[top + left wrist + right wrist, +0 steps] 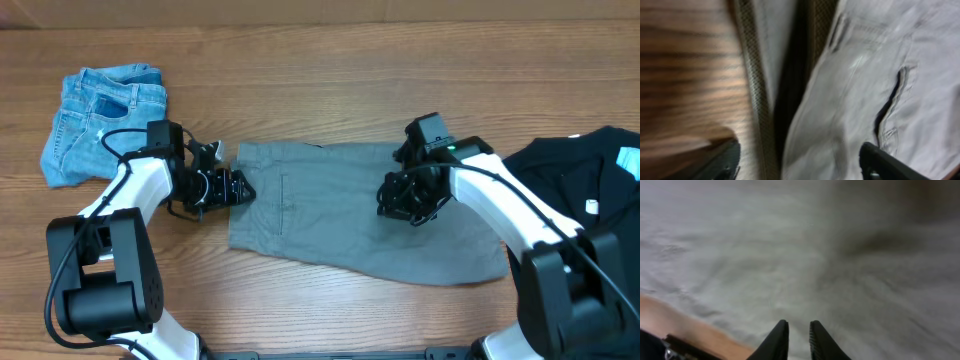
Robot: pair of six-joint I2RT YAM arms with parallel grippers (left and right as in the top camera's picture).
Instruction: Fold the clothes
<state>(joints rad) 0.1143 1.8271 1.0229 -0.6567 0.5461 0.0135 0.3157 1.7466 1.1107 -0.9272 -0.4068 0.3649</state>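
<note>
The grey-khaki shorts (330, 215) lie flat across the middle of the wooden table (330, 90), with the waistband to the left. My left gripper (232, 186) is open at the waistband edge. In the left wrist view its jaws (797, 157) are spread wide over the waistband, near the slit pocket (890, 100). My right gripper (400, 205) hovers over the right half of the shorts. In the right wrist view its fingers (799, 330) are nearly together above plain grey cloth (790, 255), and nothing is seen between them.
Folded light-blue denim shorts (100, 120) lie at the back left. A black top (580, 180) lies at the right edge, partly under my right arm. Bare wood shows behind and in front of the shorts.
</note>
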